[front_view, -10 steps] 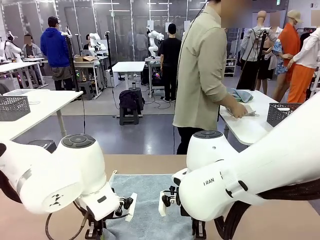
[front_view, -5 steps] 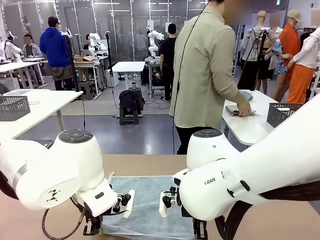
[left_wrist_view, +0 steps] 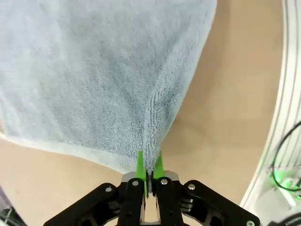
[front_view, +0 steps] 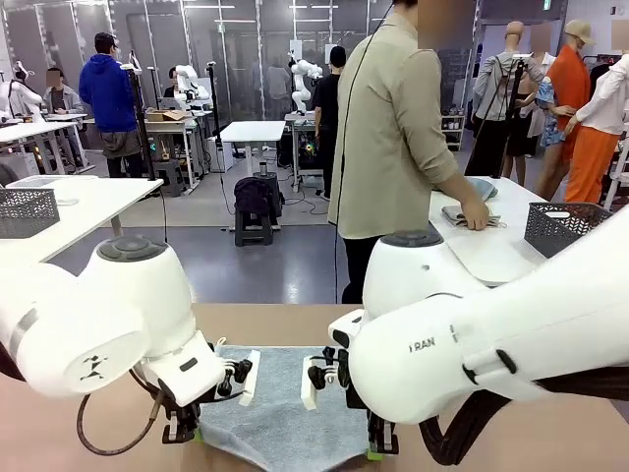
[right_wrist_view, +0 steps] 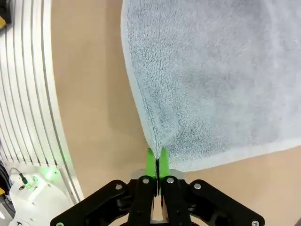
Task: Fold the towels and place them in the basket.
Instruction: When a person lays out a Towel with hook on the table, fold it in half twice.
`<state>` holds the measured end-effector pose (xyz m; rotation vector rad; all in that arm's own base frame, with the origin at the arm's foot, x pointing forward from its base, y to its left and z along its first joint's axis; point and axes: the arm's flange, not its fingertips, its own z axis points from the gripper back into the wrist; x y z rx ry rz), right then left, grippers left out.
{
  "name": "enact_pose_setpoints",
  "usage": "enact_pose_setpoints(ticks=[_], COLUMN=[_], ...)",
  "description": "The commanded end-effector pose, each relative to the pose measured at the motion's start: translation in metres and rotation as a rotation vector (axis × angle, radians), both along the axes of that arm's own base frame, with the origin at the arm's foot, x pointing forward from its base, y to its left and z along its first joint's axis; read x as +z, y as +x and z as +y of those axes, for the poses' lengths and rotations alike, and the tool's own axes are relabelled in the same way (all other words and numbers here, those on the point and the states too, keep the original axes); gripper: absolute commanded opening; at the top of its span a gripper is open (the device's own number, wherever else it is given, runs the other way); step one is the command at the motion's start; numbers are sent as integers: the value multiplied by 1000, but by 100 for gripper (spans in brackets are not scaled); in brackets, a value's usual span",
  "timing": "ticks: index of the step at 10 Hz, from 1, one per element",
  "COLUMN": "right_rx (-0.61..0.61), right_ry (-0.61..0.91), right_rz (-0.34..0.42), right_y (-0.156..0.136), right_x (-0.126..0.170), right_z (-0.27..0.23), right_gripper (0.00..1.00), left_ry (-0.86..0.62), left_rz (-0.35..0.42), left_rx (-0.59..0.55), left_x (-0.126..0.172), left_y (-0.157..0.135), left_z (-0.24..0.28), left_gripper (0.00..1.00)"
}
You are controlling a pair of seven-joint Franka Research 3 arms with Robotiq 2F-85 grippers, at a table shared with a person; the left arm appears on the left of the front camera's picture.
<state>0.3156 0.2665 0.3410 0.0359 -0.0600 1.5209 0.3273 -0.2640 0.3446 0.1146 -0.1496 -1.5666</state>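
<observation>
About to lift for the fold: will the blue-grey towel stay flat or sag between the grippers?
Probably floppy: the towel puckers into a ridge where the left gripper pinches it. Likely to sag mid-span: its near edge dips between that and the right gripper.

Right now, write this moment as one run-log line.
left hand: shut on towel corner | right hand: shut on other corner | towel: near edge raised off table | fold: pending

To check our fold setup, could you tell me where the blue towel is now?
In the front view, the light blue towel lies on the tan table at the robot's edge, its near corners pinched by the left tool and right tool.
</observation>
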Motion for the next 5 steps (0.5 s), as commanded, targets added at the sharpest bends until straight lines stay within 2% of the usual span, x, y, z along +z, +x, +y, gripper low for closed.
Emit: enact_pose_setpoints(ticks=[1, 3, 5], right_rx=[22, 19, 61], right_ry=[52, 61, 80], right_rz=[-23, -56, -55], right_y=[-38, -32, -16], right_x=[16, 42, 62], right_z=[-30, -20, -3], right_gripper=[0, 0, 0], left_ry=[-31, -40, -56], left_rz=[-21, -48, -75], left_rx=[37, 57, 71], left_x=[0, 20, 39], left_y=[-70, -65, -52], left_z=[59, 54, 46], left_gripper=[0, 0, 0])
